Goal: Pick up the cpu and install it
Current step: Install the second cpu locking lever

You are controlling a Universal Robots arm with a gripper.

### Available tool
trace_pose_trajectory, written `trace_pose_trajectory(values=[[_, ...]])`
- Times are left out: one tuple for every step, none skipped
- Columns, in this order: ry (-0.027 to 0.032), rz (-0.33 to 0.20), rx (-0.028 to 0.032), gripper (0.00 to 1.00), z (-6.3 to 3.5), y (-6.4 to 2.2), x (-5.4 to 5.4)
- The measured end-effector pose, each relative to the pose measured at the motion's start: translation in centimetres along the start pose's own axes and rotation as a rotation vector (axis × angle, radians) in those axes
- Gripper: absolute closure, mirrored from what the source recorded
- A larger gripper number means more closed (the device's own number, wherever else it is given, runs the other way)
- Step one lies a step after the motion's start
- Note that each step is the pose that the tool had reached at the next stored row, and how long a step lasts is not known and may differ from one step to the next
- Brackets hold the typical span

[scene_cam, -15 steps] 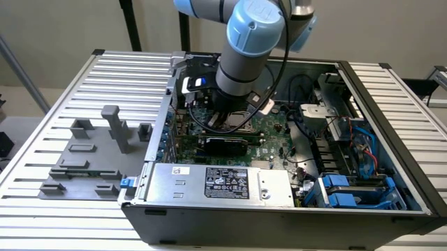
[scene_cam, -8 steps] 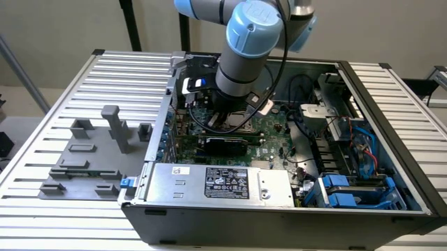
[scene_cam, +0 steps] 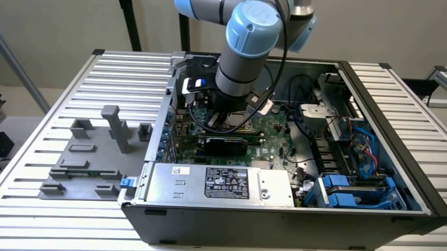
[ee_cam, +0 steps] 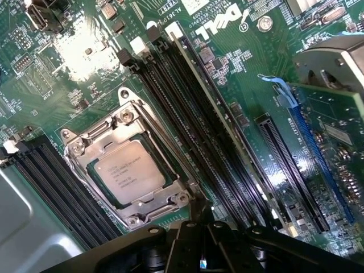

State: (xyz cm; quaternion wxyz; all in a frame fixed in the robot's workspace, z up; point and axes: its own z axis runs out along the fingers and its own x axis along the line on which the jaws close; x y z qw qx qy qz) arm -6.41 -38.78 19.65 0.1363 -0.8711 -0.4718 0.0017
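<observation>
One cpu point(ee_cam: 129, 172) is seen seated in the socket frame point(ee_cam: 126, 165) on the motherboard point(ee_cam: 239, 74), lying just ahead of the closed jaws and apart from them. The gripper point(ee_cam: 200, 219) is judged shut with nothing between its fingers; only its dark body and a narrow tip are shown at the edge of the wrist view. The placing step is judged done, the chip resting flat and square within the metal frame, though whether the frame is latched down cannot be confirmed. No further grasp is called for by what is shown; any move from here calls for clearance from the memory slots point(ee_cam: 187, 125) beside the jaws. In the exterior view the gripper is hidden behind the arm point(scene_cam: 241, 68) inside the computer case point(scene_cam: 391, 157), and the socket is partly in view. The grey tray point(scene_cam: 84, 167) stands well apart, outside the case.
</observation>
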Motion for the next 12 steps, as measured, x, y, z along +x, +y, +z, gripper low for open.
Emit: trace_pose_trajectory(values=[[0.0001,0.0,0.0001,0.89,-0.18,-0.05,0.03],[-0.0003,0.0,0.0006,0.89,-0.44,-0.12,0.06],[-0.0007,0.0,0.0011,0.89,-0.72,-0.19,0.09],[-0.001,0.001,0.0015,0.89,-0.94,-0.24,0.12],[-0.0011,0.001,0.0016,0.89,-1.03,-0.26,0.13],[-0.001,0.0,0.0018,0.89,-1.03,-0.25,0.14],[-0.0009,0.0,0.0018,0.89,-1.03,-0.25,0.14],[-0.0009,0.0,0.0018,0.89,-1.03,-0.25,0.14],[-0.001,0.001,0.0018,0.89,-1.04,-0.26,0.14],[-0.0011,0.001,0.0018,0.89,-1.04,-0.26,0.14],[-0.0012,0.001,0.0017,0.89,-1.04,-0.26,0.14],[-0.0011,0.001,0.0018,0.89,-1.04,-0.26,0.14]])
